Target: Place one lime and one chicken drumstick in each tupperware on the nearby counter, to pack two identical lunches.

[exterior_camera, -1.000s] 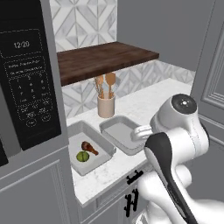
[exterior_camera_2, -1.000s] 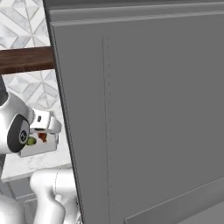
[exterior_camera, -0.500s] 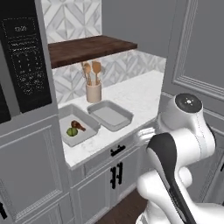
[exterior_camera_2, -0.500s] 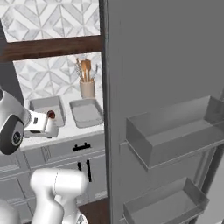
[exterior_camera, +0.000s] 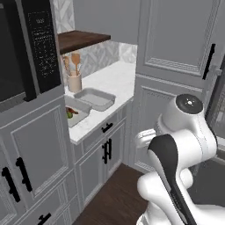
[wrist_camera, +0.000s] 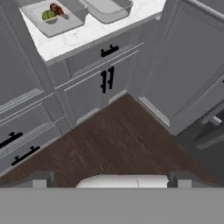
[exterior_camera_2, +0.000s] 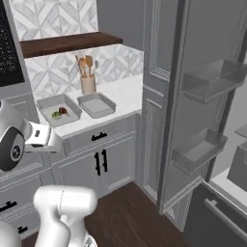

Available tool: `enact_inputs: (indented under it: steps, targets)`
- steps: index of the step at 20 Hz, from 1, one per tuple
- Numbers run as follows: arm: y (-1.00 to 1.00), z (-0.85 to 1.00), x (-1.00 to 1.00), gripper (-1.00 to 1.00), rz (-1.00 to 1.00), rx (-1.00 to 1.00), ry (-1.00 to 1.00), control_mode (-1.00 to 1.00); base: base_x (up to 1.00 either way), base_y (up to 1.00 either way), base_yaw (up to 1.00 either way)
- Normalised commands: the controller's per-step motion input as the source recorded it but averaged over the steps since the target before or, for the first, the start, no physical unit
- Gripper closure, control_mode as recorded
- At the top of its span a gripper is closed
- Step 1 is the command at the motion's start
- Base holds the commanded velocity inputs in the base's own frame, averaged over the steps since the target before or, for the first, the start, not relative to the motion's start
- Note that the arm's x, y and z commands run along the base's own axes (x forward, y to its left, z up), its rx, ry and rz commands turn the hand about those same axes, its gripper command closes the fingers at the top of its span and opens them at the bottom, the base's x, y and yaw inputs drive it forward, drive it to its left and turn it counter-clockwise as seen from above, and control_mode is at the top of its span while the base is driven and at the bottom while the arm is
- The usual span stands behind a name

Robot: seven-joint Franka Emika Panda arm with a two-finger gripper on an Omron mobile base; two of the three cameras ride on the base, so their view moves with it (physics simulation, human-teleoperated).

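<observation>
Right base view shows the counter [exterior_camera_2: 120, 99] with two tupperware trays side by side in front of the utensil cup [exterior_camera_2: 88, 85]. The left tupperware [exterior_camera_2: 46, 103] holds one lime [exterior_camera_2: 56, 115] and one chicken drumstick [exterior_camera_2: 63, 111], lying just beside each other. The right tupperware [exterior_camera_2: 96, 104] has nothing inside. At the right the fridge door [exterior_camera_2: 202, 111] stands open, with its shelves visible.

From the hand view, the gripper [wrist_camera: 109, 178] is far from the counter and looks down at the dark wooden floor [wrist_camera: 118, 140] before the grey cabinets [wrist_camera: 94, 83]. Its two fingertips stand wide apart and hold nothing. The filled tupperware appears at the top left corner of this view, and the other one next to it.
</observation>
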Motion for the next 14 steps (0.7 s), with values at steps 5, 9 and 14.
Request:
enact_inputs:
  steps: [5,9,14]
  targets:
    - [0.00,0.00,0.00,-1.00,0.00,0.00,0.00,1.00,-0.92,-0.01,-0.52]
    - [0.00,0.00,0.00,-1.00,0.00,0.00,0.00,1.00,-0.38,-0.18,-0.57]
    - [0.00,0.00,0.00,-1.00,0.00,0.00,0.00,1.00,0.00,-0.28,-0.62]
